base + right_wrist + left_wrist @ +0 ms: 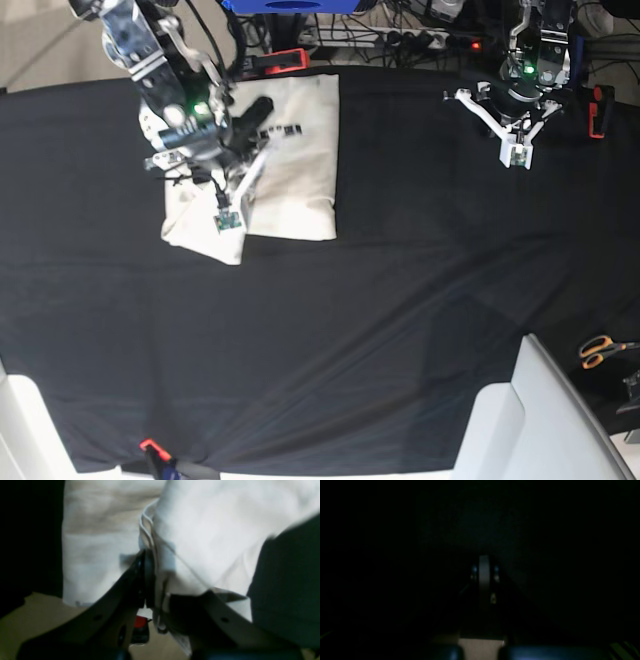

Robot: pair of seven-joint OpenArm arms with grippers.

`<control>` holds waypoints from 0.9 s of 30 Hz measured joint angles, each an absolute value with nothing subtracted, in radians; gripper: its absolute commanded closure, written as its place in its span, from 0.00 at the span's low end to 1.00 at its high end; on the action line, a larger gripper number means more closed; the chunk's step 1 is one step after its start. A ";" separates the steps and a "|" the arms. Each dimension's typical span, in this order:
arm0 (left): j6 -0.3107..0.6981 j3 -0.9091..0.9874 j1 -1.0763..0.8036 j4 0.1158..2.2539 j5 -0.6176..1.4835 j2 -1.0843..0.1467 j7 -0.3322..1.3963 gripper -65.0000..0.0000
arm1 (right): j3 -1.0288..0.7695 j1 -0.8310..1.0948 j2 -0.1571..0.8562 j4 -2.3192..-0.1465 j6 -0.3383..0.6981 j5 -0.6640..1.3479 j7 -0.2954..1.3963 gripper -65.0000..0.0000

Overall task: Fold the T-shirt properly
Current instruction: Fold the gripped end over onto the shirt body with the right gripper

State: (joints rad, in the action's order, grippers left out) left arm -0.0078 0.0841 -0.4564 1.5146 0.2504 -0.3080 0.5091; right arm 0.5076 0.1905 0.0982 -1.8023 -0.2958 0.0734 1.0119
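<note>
The cream T-shirt (300, 150) lies partly folded on the black tablecloth (380, 300) at the far left of the base view. My right gripper (228, 218) hangs over its near left corner, shut on a bunched layer of the fabric. In the right wrist view the T-shirt (212, 530) fills the upper frame, and the right gripper (153, 580) pinches a hemmed edge between its dark fingers. My left gripper (517, 155) sits at the far right, apart from the shirt, over bare cloth. The left wrist view is almost black; the left gripper (484, 562) shows there shut and empty.
Orange-handled scissors (600, 350) lie at the right edge. A white bulky object (530, 420) stands at the near right corner. Red clamps (285, 60) (597, 110) hold the cloth's far edge, and an orange one (150, 447) grips the near edge.
</note>
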 measured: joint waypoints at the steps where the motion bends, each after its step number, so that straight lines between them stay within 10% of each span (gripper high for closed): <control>1: -0.008 0.084 -0.457 1.515 0.250 -0.308 0.509 1.00 | 0.505 0.186 0.091 -1.787 -0.299 0.074 1.009 0.99; 27: -0.008 0.084 -0.458 1.514 0.250 -0.308 0.506 1.00 | 0.549 0.197 0.058 -1.767 -0.461 0.077 1.013 0.99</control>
